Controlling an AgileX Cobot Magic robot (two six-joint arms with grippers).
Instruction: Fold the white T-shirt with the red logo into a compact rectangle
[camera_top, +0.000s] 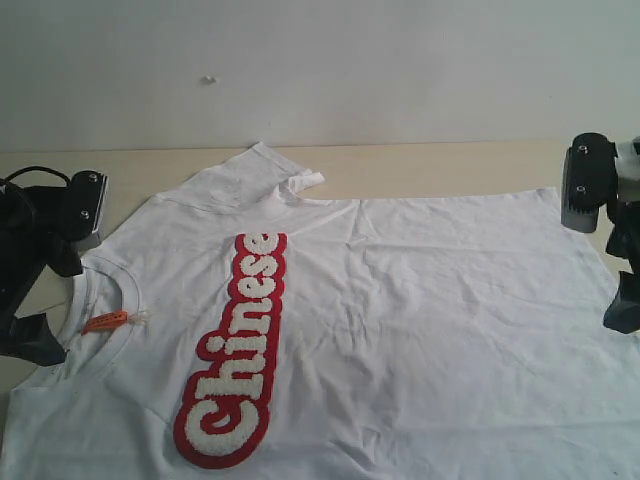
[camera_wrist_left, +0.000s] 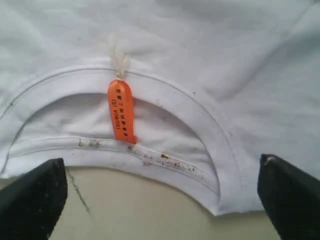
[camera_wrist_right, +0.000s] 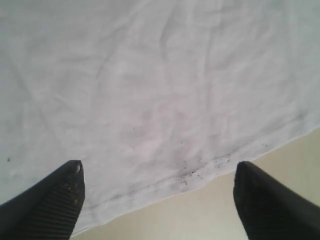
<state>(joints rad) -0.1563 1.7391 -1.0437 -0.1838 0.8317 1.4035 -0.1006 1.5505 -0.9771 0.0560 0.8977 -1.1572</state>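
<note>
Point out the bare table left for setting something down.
Bare table: the strip between the white T-shirt and the wall. A sliver by the collar lies at the left gripper. The rest is shirt.

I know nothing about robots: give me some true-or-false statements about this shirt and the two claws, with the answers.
1. The white cotton T-shirt lies spread on the pale wooden table. True.
2. Its red fuzzy logo faces down. False: it faces up, reading "Chinese".
3. A small orange tag hangs at the ribbed collar. True.
4. The left gripper is clamped on the collar. False: it is open, holding nothing.
5. The right gripper is open by the shirt's hem. True.
</note>
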